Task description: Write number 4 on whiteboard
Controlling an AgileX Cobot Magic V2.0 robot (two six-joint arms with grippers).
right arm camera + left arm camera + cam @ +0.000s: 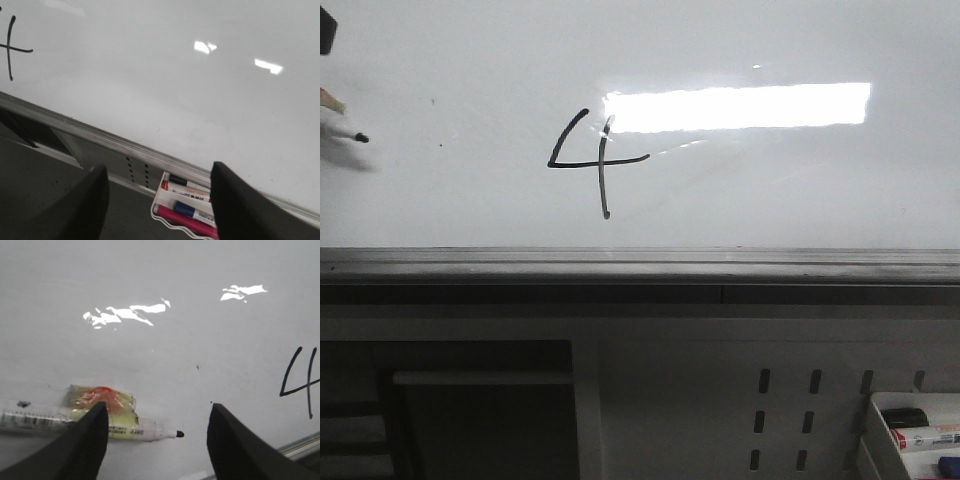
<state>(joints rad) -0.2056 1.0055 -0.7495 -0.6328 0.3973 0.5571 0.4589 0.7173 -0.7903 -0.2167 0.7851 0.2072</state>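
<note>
— Checking: was the 4 [595,160] done?
— Yep, mid whiteboard [770,190], all strokes in. My left gripper [157,432] gaped wide, marker [150,430] beside one finger, prob. unheld. Right gripper [157,195] wide too, empty. Next: pull back.

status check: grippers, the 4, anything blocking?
Left gripper open, marker lying between its fingers on the whiteboard. Right gripper open, empty. Number 4 drawn, all three strokes there. Nothing blocking it.
</note>
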